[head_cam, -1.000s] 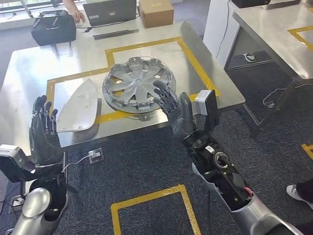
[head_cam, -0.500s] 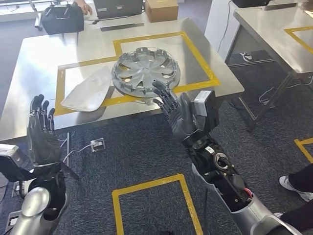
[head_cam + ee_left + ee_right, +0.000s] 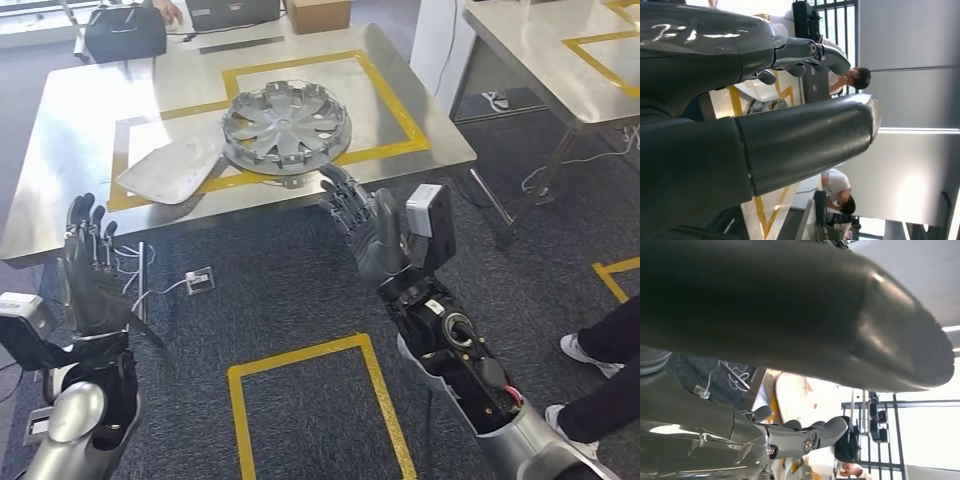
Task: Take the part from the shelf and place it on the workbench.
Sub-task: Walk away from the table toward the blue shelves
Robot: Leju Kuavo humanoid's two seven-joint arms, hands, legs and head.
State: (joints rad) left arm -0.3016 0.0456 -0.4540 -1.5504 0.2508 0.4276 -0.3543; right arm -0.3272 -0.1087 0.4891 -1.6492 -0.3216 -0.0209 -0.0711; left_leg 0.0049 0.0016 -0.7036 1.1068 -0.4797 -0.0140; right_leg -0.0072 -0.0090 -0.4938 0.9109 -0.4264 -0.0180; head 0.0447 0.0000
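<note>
The steel worktop (image 3: 68, 130) with yellow tape borders stands ahead of both hands. On it, just beyond the right hand (image 3: 367, 228), lies the round silver plastic wheel cover (image 3: 286, 127), overlapping a flat grey panel (image 3: 170, 168). Right hand and left hand (image 3: 85, 275): fingers spread, holding nothing.

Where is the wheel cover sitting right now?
In the head view, the wheel cover lies flat on the steel workbench inside the yellow tape outline, beside a flat silver panel on its left.
</note>
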